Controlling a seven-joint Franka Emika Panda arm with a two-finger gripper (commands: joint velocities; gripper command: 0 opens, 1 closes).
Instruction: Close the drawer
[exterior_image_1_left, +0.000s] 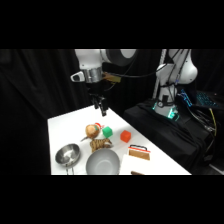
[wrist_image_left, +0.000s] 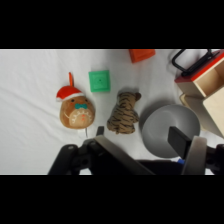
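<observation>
The drawer is a small tan wooden box with a thin black bar handle, near the table's right edge. In the wrist view the drawer fills the right side. Its handle points toward the orange-red cube, and the front looks pulled out from the body. My gripper hangs above the table's far part, well apart from the drawer and touching nothing. In the wrist view the gripper is open, with one finger over the grey bowl.
A brown plush with a red hat, a green cube, an orange-red cube and a striped tiger plush lie mid-table. A steel pot and a large grey bowl stand at the front. A black-draped stand sits to the right.
</observation>
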